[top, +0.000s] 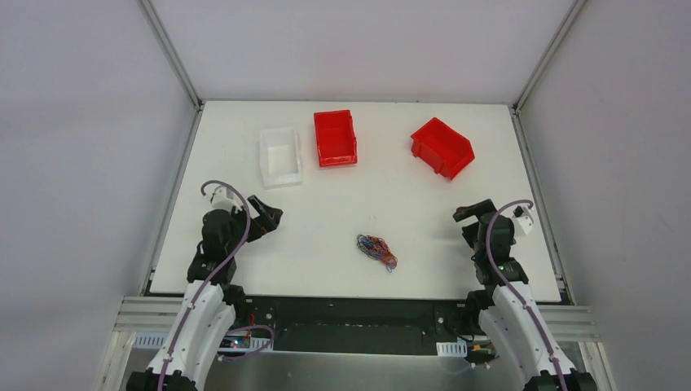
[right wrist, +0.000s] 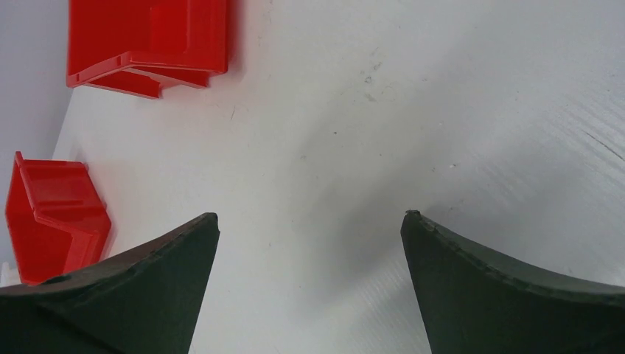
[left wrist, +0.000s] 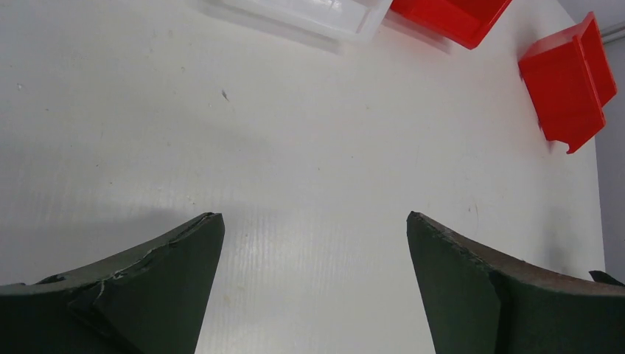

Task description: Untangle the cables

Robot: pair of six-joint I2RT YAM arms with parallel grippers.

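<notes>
Top external: left gripper [top: 266, 217] is hanging wide apart, holding nothing. The cables [top: 376, 251] are lying in one tight multicoloured knot on the table [top: 367, 187], between both arms. Right gripper [top: 470, 214] is gaping, empty. Risk: grabbing the whole clump likely tightens it, and thin strands may slip.

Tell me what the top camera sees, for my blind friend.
A tangle of coloured cables lies on a white table between the open left fingers and right fingers. One clear bin and two red bins sit farther back.
</notes>
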